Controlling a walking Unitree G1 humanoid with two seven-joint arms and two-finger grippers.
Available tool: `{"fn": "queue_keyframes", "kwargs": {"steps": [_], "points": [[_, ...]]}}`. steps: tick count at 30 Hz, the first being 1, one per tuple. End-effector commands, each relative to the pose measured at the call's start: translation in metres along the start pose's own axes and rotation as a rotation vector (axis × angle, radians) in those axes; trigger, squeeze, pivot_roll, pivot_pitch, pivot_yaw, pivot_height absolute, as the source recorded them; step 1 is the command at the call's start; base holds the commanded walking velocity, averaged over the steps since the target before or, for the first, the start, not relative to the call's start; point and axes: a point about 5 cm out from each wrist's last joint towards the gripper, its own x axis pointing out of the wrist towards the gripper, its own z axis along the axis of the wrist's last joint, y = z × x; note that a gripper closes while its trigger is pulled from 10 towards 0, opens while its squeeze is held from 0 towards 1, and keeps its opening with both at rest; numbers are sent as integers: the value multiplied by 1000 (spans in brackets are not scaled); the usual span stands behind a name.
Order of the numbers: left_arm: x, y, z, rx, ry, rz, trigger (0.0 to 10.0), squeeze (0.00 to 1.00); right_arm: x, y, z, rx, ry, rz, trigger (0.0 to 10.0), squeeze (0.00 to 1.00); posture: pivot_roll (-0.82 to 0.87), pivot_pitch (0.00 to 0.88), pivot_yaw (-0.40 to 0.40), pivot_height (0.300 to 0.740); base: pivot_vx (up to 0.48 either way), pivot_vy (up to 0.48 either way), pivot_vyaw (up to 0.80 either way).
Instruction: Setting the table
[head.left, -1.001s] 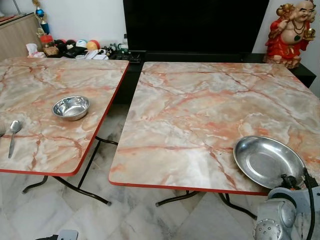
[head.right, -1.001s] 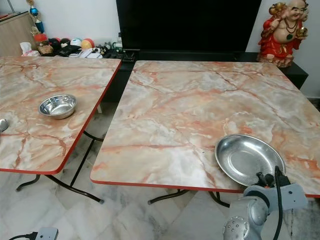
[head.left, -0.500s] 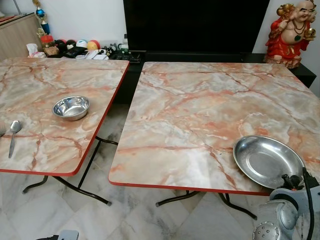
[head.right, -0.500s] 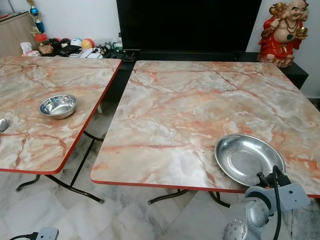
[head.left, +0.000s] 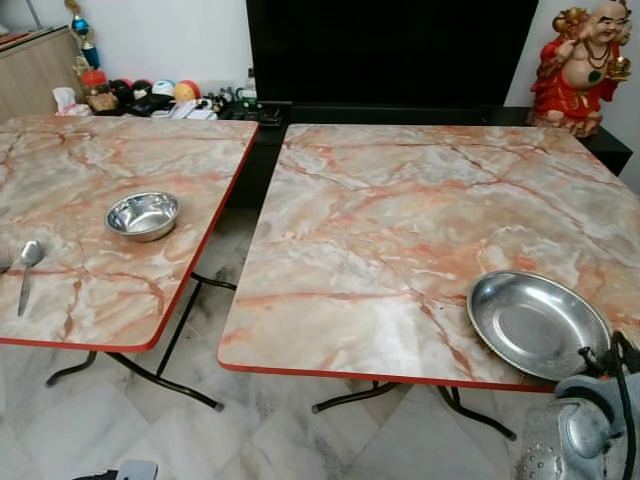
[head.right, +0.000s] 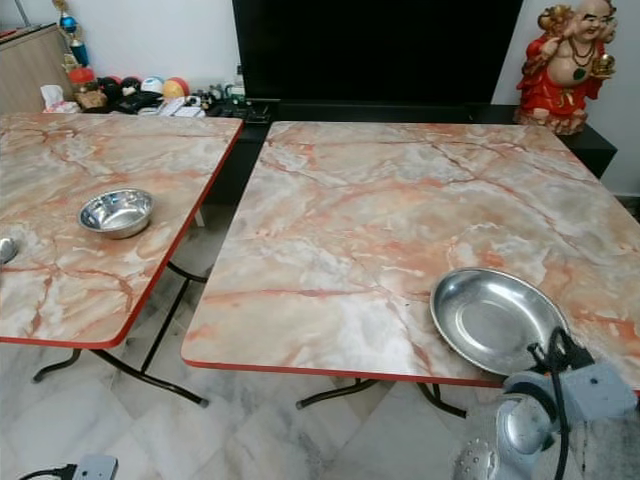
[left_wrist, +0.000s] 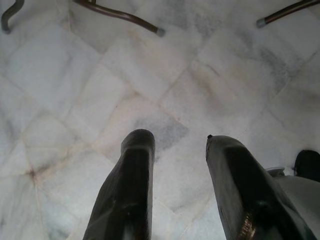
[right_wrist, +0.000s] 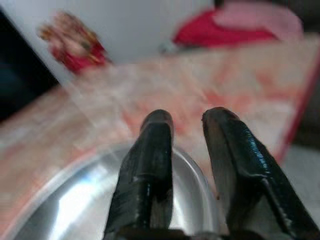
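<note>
A wide steel plate (head.left: 537, 322) lies on the right marble table (head.left: 400, 230), close to its front right corner. My right arm (head.left: 588, 428) is low, just in front of that corner. In the right wrist view my right gripper (right_wrist: 189, 120) is open just above the plate's (right_wrist: 75, 205) near rim, with nothing between its fingers. On the left table (head.left: 80, 170) sit a small steel bowl (head.left: 142, 214) and a spoon (head.left: 27, 270). My left gripper (left_wrist: 175, 140) hangs open over the floor tiles.
A narrow gap (head.left: 232, 235) with folding table legs (head.left: 170, 385) separates the two tables. Behind them stand a black TV (head.left: 390, 50), a low shelf with clutter (head.left: 160, 95) and a red statue (head.left: 583, 65).
My right arm has shifted only slightly right, still at the plate's edge. The plate, bowl and spoon have stayed put.
</note>
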Motion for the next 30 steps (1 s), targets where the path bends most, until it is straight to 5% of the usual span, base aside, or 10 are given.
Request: {"fn": "queue_keyframes", "kwargs": {"steps": [1, 11, 20, 30], "points": [[-1, 2, -3, -3, 15, 7, 10000, 0, -2, 6, 2, -15, -15, 35, 10000, 0, -37, 39, 11, 740, 0, 0, 0], [0, 11, 2, -47, 9, 51, 10000, 0, 3, 30, 10, -285, -32, 473, 10000, 0, -49, 27, 4, 740, 0, 0, 0], [-1, 23, 6, -93, -8, 102, 10000, 0, -5, 28, -5, -374, 50, 588, 10000, 0, -49, 11, 0, 740, 0, 0, 0], [-2, 23, 3, -83, -2, 94, 10000, 0, -21, 35, -13, -355, 55, 646, 10000, 0, -31, 0, 8, 740, 0, 0, 144]]}}
